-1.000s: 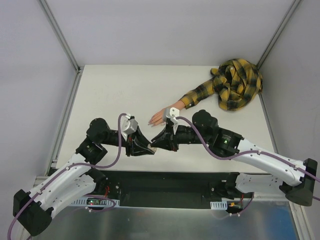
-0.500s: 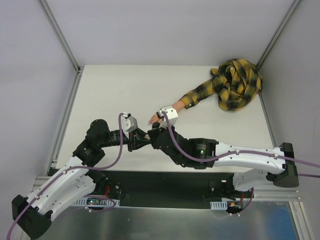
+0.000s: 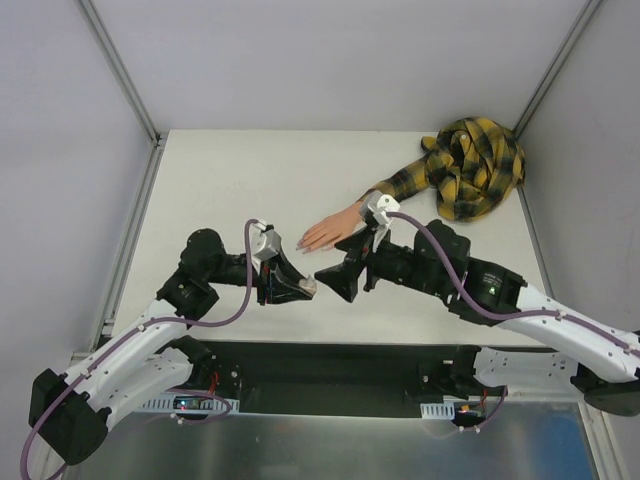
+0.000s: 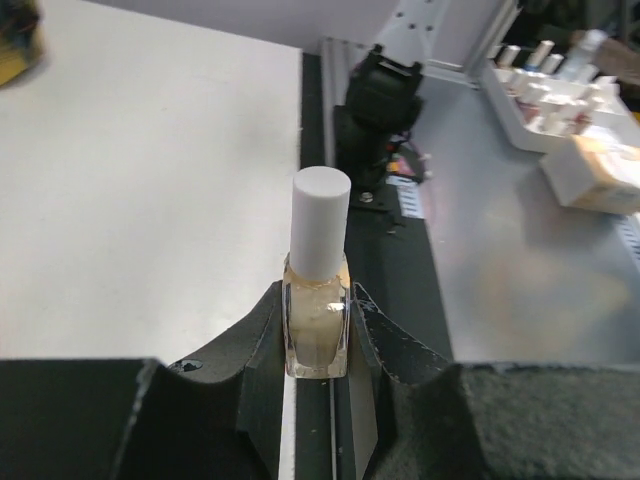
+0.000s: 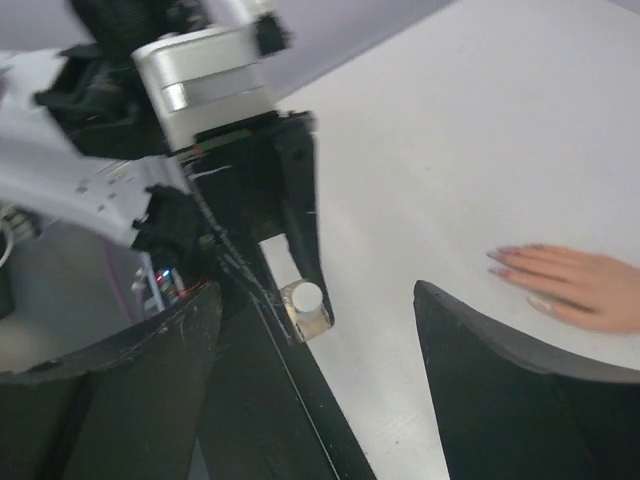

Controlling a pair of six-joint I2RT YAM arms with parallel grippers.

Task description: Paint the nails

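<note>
Top external view: the pretend hand (image 3: 328, 231) lies flat on the table (image 3: 230, 180). It stretches from its yellow plaid sleeve (image 3: 402, 184) toward the left jaws. The nails (image 3: 300, 244) point that way too, a little past the tips of both jaws. The left jaws pinch a small bottle (image 4: 316, 325), white cap (image 4: 320, 215) up. The right jaws are spread wide, holding nothing, facing the bottle.

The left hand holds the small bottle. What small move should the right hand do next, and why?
Probably move the right hand forward over the white cap and close on it. The left hand is shut on the bottle, the cap is on, and the right hand stands open, facing the cap with a gap between them.
</note>
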